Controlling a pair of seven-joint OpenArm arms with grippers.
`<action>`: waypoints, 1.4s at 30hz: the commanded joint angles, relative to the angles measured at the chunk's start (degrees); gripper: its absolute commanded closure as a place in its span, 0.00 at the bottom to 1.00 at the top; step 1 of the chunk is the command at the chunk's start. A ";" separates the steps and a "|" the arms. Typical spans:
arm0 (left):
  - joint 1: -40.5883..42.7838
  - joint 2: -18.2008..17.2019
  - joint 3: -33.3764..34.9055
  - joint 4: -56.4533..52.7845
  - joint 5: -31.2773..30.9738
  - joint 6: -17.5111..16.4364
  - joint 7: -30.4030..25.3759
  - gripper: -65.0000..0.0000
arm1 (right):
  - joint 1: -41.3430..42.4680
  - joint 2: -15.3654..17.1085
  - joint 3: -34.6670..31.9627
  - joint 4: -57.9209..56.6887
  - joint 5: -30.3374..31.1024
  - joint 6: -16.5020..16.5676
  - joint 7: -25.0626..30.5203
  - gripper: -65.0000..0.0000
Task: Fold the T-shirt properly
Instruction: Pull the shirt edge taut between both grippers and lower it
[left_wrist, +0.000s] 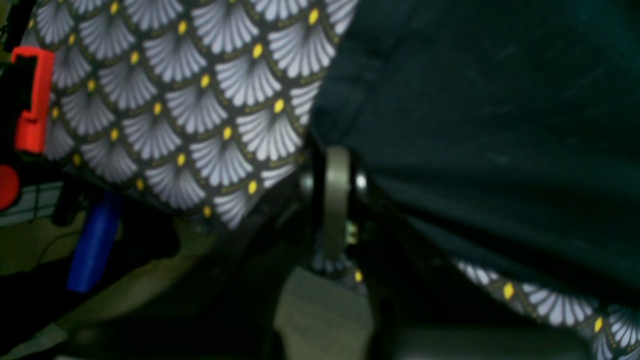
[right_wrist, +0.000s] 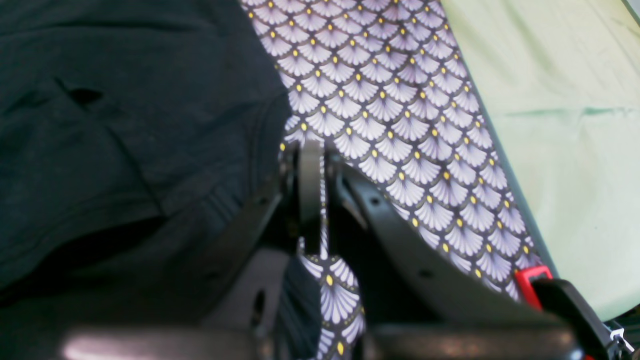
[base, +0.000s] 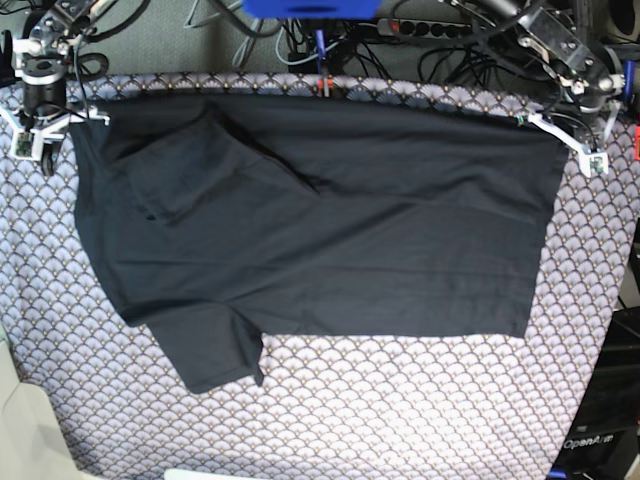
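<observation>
A: We start at our left gripper (left_wrist: 336, 200): in its wrist view the jaws are pressed together on the edge of the T-shirt (base: 320, 230), dark cloth bunched right at the pads. In the base view that gripper (base: 590, 150) sits at about two o'clock, at the shirt's far right corner.

B: And our right gripper (right_wrist: 311, 195)? We see its jaws brought together too, on the shirt's hem just at its nine o'clock side, with a strip of tablecloth (right_wrist: 400, 125) showing between the fingers lower down. Whether it pinches shirt alone or tablecloth as well, we cannot tell.

A: From the base view it (base: 42, 135) stands at ten o'clock, at the shirt's far left corner.

B: Outward from both, the T-shirt lies spread across the middle of the fan-patterned tablecloth, its far edge running from one gripper to the other. One sleeve juts toward seven o'clock; the other is folded onto the body near ten o'clock.
</observation>
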 joint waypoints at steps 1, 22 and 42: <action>0.54 -0.49 -0.37 0.52 2.12 1.15 1.65 1.00 | 0.08 0.54 0.02 1.13 0.80 -0.27 1.49 1.00; -0.25 -0.49 -3.36 0.52 2.04 1.15 1.30 0.90 | 0.08 0.54 -0.95 0.95 0.80 -0.27 1.58 1.00; -2.10 1.08 -3.62 11.51 2.21 1.15 1.74 0.63 | -0.54 -1.13 -2.71 5.70 1.15 -0.27 1.66 1.00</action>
